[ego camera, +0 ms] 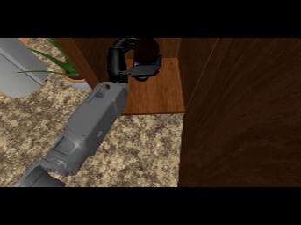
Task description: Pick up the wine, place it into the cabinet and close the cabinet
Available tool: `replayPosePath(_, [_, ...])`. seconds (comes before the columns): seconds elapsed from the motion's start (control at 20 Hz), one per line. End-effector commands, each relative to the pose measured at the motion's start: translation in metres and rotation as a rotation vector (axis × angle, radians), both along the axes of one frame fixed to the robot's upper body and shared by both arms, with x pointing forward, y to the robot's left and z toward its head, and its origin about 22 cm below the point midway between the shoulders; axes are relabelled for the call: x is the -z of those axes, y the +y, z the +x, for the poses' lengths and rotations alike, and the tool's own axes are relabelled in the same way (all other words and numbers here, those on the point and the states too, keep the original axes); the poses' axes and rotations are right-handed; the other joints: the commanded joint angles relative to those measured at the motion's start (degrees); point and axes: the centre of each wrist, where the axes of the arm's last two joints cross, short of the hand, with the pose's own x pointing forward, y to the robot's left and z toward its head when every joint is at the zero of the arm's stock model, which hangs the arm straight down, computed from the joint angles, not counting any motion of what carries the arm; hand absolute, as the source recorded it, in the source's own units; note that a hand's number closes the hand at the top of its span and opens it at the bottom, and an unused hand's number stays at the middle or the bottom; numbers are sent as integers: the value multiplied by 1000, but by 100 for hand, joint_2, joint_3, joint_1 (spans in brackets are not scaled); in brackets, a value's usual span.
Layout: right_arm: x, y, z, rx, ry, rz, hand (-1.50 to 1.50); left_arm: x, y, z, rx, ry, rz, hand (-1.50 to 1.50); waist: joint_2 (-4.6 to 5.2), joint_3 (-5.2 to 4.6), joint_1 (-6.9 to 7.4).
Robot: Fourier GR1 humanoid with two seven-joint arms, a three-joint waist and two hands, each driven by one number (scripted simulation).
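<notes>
Speckled stone counter (pixel 133 145) with a potted plant (pixel 65 66); wooden cabinet shelf (pixel 159 94) bearing the wine bottle (pixel 146 52).

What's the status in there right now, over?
Left hand curled round dark wine bottle, inside wooden cabinet. Right hand unseen. Open cabinet door alongside.

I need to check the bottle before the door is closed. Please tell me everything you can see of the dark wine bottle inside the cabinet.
The dark, reddish-brown glossy wine bottle is only partly visible. It is inside the open brown wooden cabinet, above its lighter wooden shelf. The black left hand curls round it and hides much of its body. Whether its base rests on the shelf cannot be told. No label or cap shows.
</notes>
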Motion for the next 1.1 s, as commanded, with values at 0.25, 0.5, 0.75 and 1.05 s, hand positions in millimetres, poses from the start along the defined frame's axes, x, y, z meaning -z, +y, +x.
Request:
replayPosePath(0.25, [-11, 11, -14, -86, -33, 29, -150, 14, 11, 1, -47, 85, -169, 150, 62, -5, -102])
replayPosePath(0.5, [-16, 8, -23, -77, -38, 35, -150, 17, 12, 1, -53, 61, -175, 150, 56, -4, -131])
replayPosePath(0.75, [-16, 2, -16, -50, -54, 18, -150, 8, 16, 8, -44, 87, -166, 150, 63, -1, -121])
replayPosePath(1.05, [-6, 6, -8, -49, -46, 38, -150, 21, 26, 4, -58, 92, -98, -150, 72, 0, -97])
